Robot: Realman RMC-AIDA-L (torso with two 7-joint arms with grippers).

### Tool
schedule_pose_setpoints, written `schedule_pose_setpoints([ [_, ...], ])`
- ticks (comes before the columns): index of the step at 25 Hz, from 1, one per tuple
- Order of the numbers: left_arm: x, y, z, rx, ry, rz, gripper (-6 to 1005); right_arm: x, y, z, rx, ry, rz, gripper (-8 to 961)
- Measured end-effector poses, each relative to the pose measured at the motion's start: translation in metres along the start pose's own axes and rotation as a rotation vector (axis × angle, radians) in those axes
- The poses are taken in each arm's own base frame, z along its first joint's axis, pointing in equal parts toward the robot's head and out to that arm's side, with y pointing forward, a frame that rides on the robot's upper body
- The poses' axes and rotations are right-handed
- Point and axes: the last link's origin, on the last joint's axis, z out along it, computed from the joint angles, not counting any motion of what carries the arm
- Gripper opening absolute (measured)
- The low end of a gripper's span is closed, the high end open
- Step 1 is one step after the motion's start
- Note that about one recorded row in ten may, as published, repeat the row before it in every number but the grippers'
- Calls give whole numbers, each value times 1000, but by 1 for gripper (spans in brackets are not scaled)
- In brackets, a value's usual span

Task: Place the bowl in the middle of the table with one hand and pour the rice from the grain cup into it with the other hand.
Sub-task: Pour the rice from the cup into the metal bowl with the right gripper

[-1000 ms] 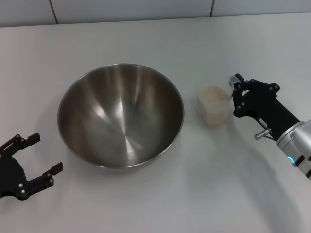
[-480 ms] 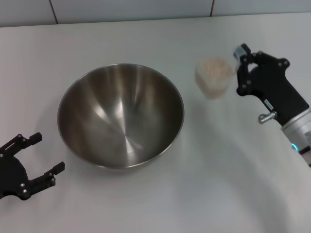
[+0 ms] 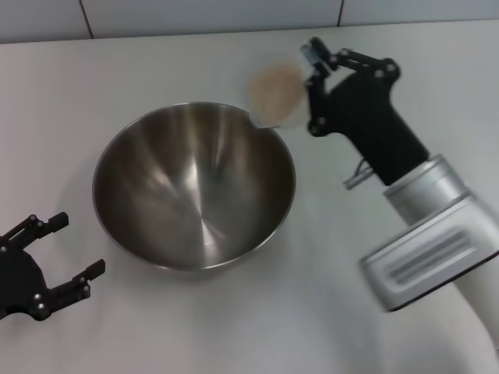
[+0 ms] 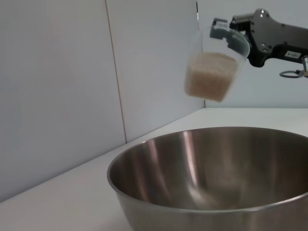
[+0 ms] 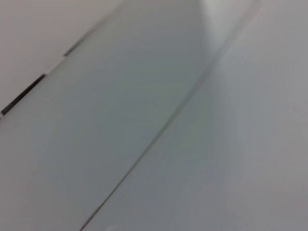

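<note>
The steel bowl [image 3: 193, 185] stands on the white table [image 3: 312, 327], empty inside; it also fills the foreground of the left wrist view [image 4: 211, 178]. My right gripper [image 3: 306, 78] is shut on the clear grain cup [image 3: 275, 93] and holds it in the air over the bowl's far right rim. The cup holds beige rice [image 3: 273, 87] and is slightly tilted; it also shows in the left wrist view [image 4: 214, 65] high above the bowl. My left gripper [image 3: 54, 253] is open and empty at the table's front left, apart from the bowl. The right wrist view shows only wall and table.
A grey tiled wall [image 3: 210, 15] runs along the table's far edge. The silver-grey right arm [image 3: 429, 234] reaches across the right side of the table.
My right gripper has lifted the grain cup off the table and carried it left, from beside the bowl to above its far right rim. The bowl and left gripper have not moved.
</note>
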Motion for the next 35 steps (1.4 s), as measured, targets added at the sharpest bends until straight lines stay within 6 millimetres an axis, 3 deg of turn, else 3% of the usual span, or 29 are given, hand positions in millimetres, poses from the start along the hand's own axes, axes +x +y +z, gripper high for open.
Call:
schedule_pose_setpoints([
  [2, 0, 0, 0, -1, 1, -1, 847, -8, 9, 4, -33, -30, -190, 19],
  [6, 0, 0, 0, -1, 1, -1, 847, -15, 17, 3, -64, -71, -377, 19],
  [7, 0, 0, 1, -1, 1, -3, 847, -20, 23, 2, -82, -100, -501, 19],
  [15, 0, 0, 2, -3, 0, -1, 847, -28, 35, -2, -115, -217, -897, 19],
  [17, 0, 0, 2, -4, 0, -1, 847, -28, 41, -1, -134, -243, -1098, 18],
  [18, 0, 0, 2, -4, 0, -1, 847, -28, 41, -1, -134, -243, -1098, 18],
  [22, 1, 0, 3, -7, 3, 0, 847, -29, 46, 3, -134, -275, -1377, 17],
  [32, 1, 0, 4, -7, 4, 0, 846, -35, 54, 3, -96, -381, -1725, 18],
  [35, 1, 0, 4, -7, 4, 0, 846, -35, 55, 3, -91, -390, -1745, 18],
])
